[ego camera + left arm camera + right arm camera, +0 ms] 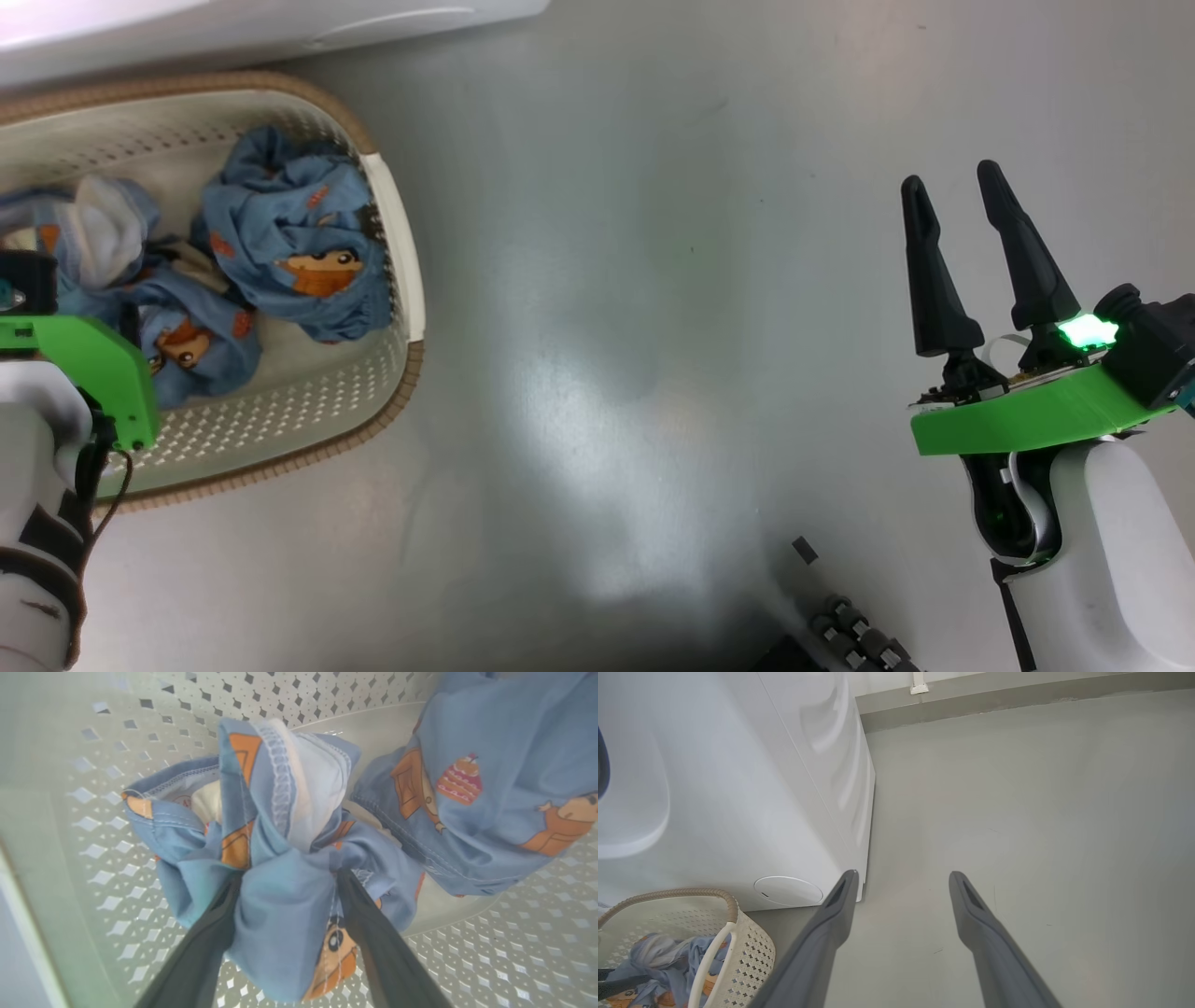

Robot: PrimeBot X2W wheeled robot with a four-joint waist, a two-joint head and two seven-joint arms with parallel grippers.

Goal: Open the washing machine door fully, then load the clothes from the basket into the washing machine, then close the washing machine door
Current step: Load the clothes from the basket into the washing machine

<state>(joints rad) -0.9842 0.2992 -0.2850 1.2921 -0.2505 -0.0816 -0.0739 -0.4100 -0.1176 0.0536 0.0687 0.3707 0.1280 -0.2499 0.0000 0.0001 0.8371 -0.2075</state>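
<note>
Two bundles of clothes (pixel 289 243) lie in the basket (pixel 308 392), which stands on the grey floor (pixel 653 280) at the head view's left, just beside the white washer (pixel 233 23). The left gripper (pixel 286 877) reaches down into the basket, its green mount (pixel 93 359) covering part of one bundle. In the left wrist view its fingers (pixel 205 942) are at the nearer bundle (pixel 280 858), with blue cloth bulging out between and around them. Whether that bundle is off the basket's bottom, I cannot tell. The other bundle (pixel 490 802) sits just beside it, to the right.

Further right in the head view, a pale glare lies on the floor. Well apart from the basket, the right gripper (pixel 949 177) hangs over the floor with its fingers spread and nothing between them. In the right wrist view it points at the floor by the washer's corner, and a round white cap (pixel 788 890) shows at the washer's base, just right of the basket's brown rim.
</note>
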